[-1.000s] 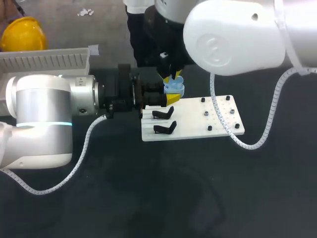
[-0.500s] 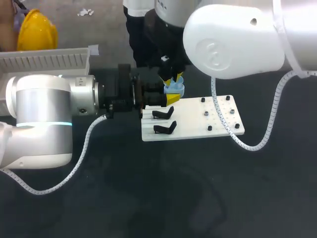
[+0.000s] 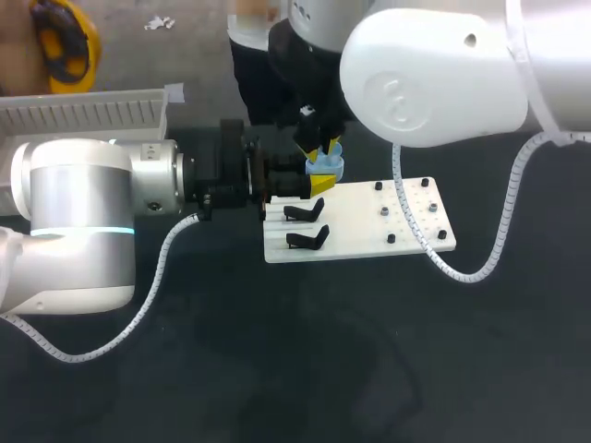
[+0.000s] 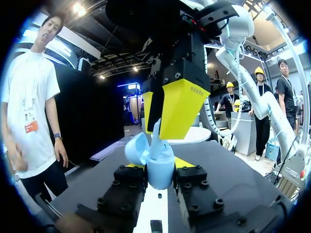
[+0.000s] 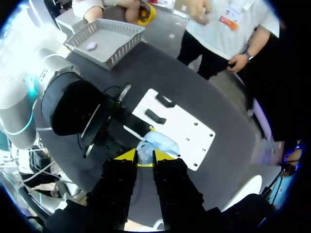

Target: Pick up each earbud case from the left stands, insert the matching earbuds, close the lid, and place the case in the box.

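A pale blue earbud case (image 3: 325,167) with its lid open is held above the white stand plate (image 3: 369,231), my left gripper (image 3: 314,185) shut on it from the left side. In the left wrist view the case (image 4: 160,172) sits between my left gripper's (image 4: 160,165) black fingers, lid (image 4: 137,148) tipped back. My right gripper (image 4: 160,132) comes down from above, shut on a pale earbud (image 4: 156,138) whose lower end is in the case's mouth. In the right wrist view the right gripper (image 5: 145,158) hangs directly over the case (image 5: 158,142).
Two black stands (image 3: 305,212) (image 3: 307,240) stand bare at the plate's left end; small black pegs dot its right half. A grey basket (image 5: 104,39) at the far left of the table holds one pale case (image 5: 91,46).
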### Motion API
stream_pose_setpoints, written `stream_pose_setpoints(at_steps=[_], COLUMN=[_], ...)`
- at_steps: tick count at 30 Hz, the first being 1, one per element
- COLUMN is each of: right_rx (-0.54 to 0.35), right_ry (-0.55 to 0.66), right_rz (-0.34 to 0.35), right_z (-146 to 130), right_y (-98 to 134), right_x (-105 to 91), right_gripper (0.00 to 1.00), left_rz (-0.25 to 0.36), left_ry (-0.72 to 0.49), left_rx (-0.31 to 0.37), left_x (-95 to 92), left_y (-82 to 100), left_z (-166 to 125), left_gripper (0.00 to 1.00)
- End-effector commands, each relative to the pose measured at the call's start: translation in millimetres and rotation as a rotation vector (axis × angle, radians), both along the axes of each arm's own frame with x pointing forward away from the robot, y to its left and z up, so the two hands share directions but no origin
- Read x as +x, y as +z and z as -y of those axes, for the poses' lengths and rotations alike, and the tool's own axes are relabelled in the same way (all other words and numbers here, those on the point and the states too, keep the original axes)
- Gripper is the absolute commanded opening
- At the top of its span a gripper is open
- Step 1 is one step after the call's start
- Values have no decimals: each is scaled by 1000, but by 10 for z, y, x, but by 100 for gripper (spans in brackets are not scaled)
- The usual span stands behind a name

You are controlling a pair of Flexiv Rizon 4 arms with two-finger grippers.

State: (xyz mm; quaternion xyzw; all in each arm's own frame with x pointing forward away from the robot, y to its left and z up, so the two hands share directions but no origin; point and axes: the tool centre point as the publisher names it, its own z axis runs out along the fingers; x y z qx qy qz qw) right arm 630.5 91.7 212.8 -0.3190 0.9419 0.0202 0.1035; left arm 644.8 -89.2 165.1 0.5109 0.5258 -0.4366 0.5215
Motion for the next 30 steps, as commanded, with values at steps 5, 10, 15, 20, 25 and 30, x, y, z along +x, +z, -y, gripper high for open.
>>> stream_pose_setpoints(at_steps=[5, 10, 15, 20, 25, 30], right_rx=[2, 3, 2, -2, -6, -10], right_ry=[3, 5, 5, 9, 15, 17], right_rz=[-5, -9, -7, -12, -18, -27], right_z=[-16, -22, -23, -26, -26, -20], right_y=[-18, -31, -32, -44, -60, -84], right_x=[8, 6, 12, 18, 19, 22], right_gripper=[0, 0, 0, 0, 0, 0], left_rz=[6, 6, 6, 6, 6, 6], left_ry=[9, 9, 9, 9, 9, 9], left_rx=[-5, -5, -5, -5, -5, -5], left_x=[-23, -23, -23, -23, -23, -23], left_y=[-11, -11, -11, -11, -11, -11], left_z=[4, 4, 4, 4, 4, 4], left_gripper=[0, 0, 0, 0, 0, 0])
